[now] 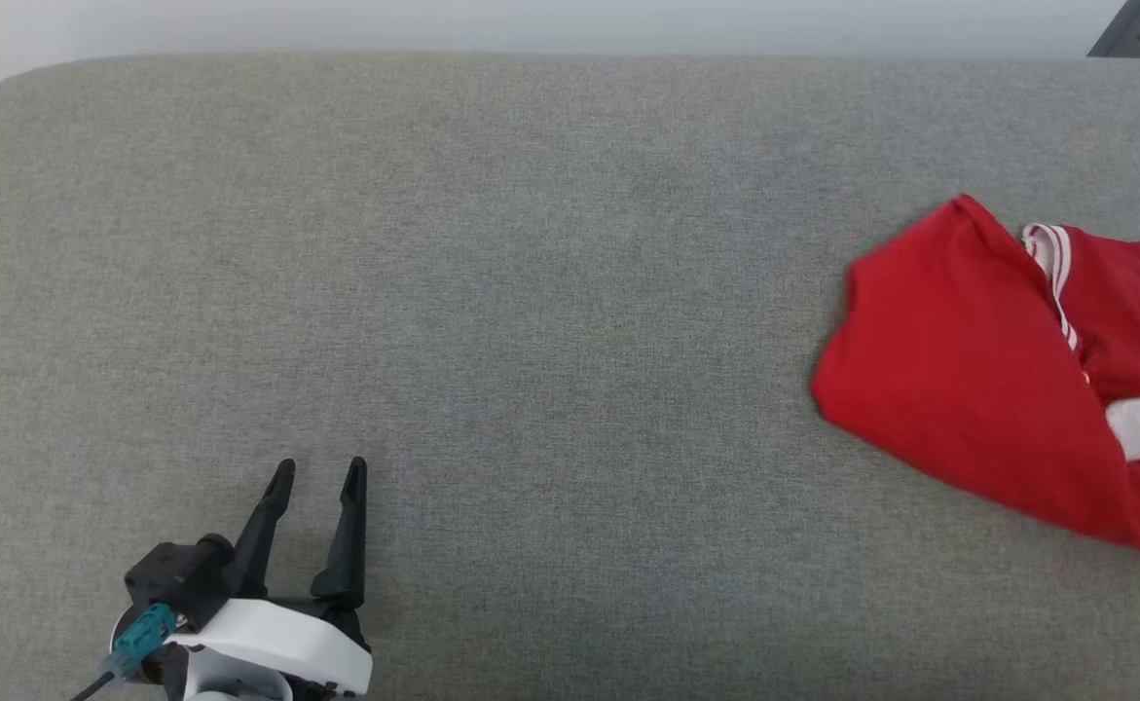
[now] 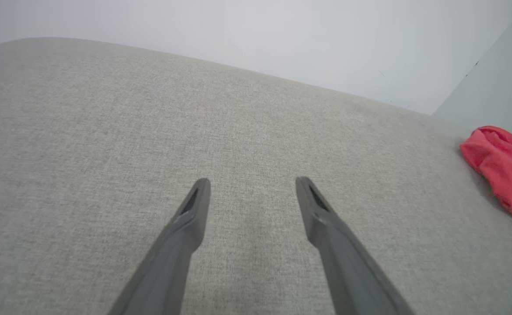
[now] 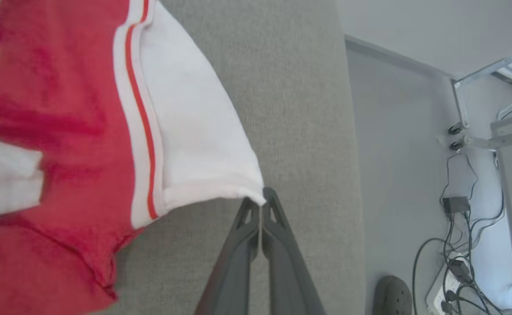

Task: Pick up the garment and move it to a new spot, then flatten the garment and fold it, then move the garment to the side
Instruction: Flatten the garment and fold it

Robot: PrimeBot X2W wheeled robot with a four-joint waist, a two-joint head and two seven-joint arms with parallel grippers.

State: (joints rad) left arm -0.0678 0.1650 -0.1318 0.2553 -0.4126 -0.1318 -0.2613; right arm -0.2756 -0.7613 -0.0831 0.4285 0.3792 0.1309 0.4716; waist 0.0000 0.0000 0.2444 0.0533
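At 7 o'clock my left end effector [image 1: 321,467] gapes empty; my right end effector [image 3: 260,204] clamps the garment [image 1: 959,370], 3 o'clock.

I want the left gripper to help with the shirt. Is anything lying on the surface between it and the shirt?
Nothing visible. Bare grey cushion lies between the open left gripper and the shirt. The right gripper is shut on the corner of the shirt's white sleeve.
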